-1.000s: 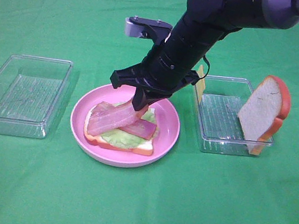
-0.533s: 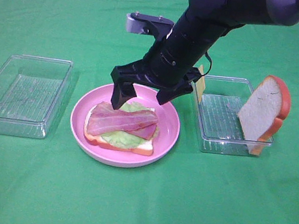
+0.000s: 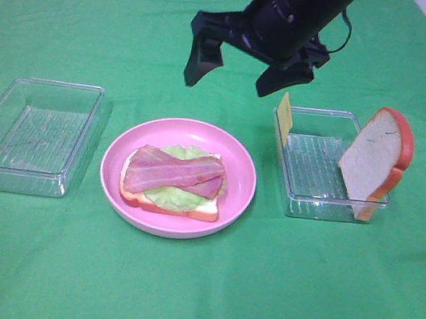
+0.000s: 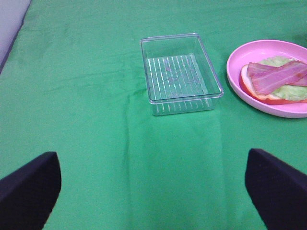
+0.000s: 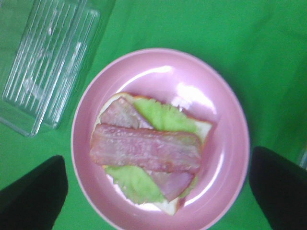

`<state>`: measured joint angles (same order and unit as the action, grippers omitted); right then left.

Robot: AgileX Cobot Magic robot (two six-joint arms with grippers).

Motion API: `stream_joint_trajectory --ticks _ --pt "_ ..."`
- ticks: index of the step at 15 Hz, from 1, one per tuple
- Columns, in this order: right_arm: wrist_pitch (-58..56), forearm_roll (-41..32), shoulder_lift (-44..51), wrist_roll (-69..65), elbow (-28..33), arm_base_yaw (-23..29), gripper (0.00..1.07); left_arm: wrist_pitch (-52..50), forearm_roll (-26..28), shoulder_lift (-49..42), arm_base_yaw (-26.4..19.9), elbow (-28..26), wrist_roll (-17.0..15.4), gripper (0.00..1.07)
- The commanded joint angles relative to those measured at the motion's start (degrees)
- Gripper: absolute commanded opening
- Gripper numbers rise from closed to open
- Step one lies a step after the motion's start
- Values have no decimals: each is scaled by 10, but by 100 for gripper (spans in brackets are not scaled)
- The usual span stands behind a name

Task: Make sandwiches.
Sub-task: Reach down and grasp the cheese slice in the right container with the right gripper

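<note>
Hovering over the plate (image 3: 246,167), right claw (image 3: 230,80) gapes empty; left claw (image 4: 153,191) likewise open. Cheese (image 3: 286,116) stands upright in its tray (image 3: 297,203), presumably for easy gripping.

The right arm (image 3: 297,10) is thick and glossy black, with a thin black cable (image 3: 346,36) looped beside it. The right gripper (image 3: 225,86) has two black wedge-shaped fingers (image 3: 202,50) (blunt-tipped); the left gripper (image 4: 151,154) looks alike.
</note>
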<state>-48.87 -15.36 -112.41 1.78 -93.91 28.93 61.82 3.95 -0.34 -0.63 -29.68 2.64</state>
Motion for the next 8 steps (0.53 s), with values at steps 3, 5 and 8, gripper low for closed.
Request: stream_joint_trajectory --ticks 3,5,8 --pt "-46 7 -30 -5 -70 -70 99 -1 4 -10 3 1 -3 98" --pt "-51 17 -51 -4 -78 -92 99 -1 4 -10 3 1 -3 98" --pt "-49 81 -77 -5 -78 -96 99 -1 4 -10 3 1 -3 98"
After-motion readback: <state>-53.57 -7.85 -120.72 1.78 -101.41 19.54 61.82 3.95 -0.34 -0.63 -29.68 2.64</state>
